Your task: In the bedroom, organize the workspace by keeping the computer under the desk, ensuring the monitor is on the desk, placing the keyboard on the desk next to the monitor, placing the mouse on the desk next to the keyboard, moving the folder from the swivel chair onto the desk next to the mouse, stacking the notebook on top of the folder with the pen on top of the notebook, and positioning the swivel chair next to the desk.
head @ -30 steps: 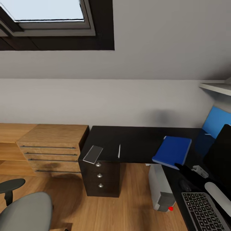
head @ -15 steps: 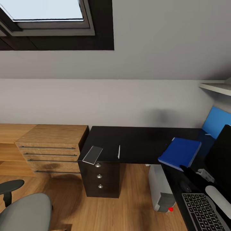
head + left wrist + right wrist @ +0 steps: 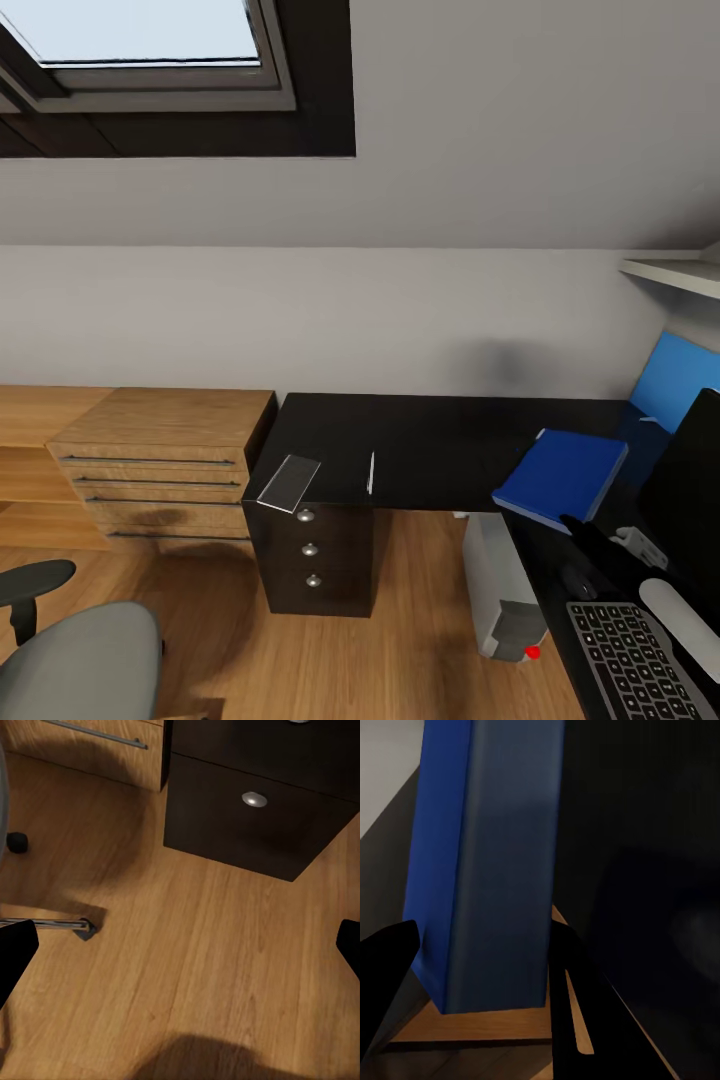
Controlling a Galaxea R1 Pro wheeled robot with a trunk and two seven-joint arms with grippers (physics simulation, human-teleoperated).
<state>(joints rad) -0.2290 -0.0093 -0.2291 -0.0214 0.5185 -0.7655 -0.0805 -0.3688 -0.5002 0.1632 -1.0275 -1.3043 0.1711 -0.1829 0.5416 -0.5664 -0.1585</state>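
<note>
Grey sloped wall (image 3: pixel 450 150), skylight (image 3: pixel 140 40), wooden chest (image 3: pixel 160 460), perhaps oak floor (image 3: pixel 400 640).

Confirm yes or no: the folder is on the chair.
No, the folder lies on the black desk, far from the chair.

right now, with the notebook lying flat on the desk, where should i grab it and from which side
Pinch the notebook by its near short edge, coming from the front of the desk. It lies flat and thin, so a top-down grip has little to bite, but that edge seems to jut just past the desktop, letting one of the fingers slip underneath.
</note>
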